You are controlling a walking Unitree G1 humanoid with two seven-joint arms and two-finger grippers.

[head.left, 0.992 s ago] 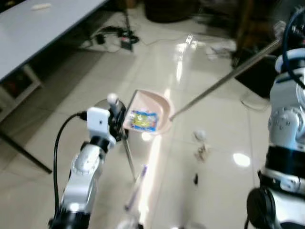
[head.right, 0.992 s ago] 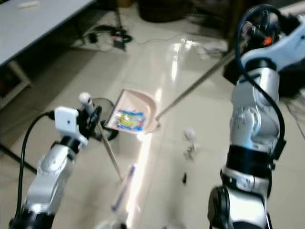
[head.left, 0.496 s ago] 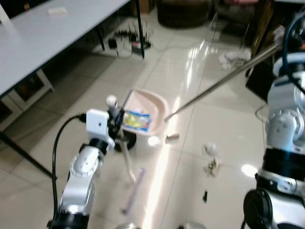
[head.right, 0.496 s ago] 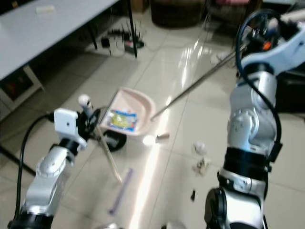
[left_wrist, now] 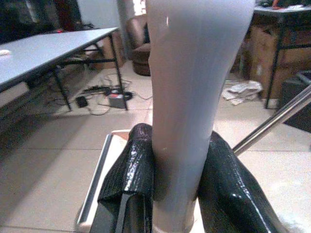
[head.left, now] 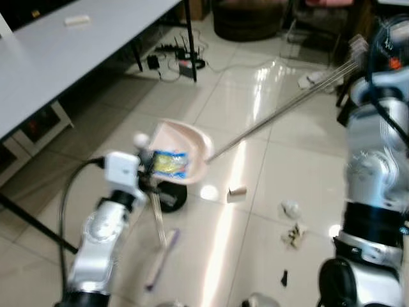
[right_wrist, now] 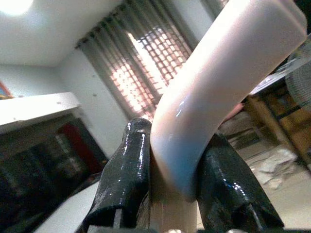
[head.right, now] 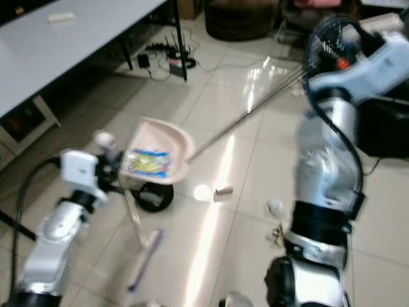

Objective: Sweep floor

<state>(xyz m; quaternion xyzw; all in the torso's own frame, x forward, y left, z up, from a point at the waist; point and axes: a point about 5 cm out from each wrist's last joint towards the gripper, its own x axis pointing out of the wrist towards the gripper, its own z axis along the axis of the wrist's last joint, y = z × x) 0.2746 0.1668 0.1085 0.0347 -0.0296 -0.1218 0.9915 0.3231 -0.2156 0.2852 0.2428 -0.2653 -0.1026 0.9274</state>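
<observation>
Now: grey table (head.left: 57,51) at far left, tiled floor (head.left: 211,115) beneath. Long metal dustpan pole (head.left: 281,109) slanting from upper right down to pink dustpan (head.left: 181,144), yellow wrapper (head.left: 167,162) inside. Left claw (left_wrist: 177,187) clamped tight on broom's pale handle (left_wrist: 189,97); right claw (right_wrist: 170,179) clamped on pole's pink grip (right_wrist: 218,92). Scraps (head.left: 293,234) on floor right of dustpan.

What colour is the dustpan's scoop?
Pale pink; the dustpan shows best in the right eye view.

Left gripper (left_wrist: 177,194) clamped low, right gripper (right_wrist: 172,194) seemingly raised, clamped.
</observation>
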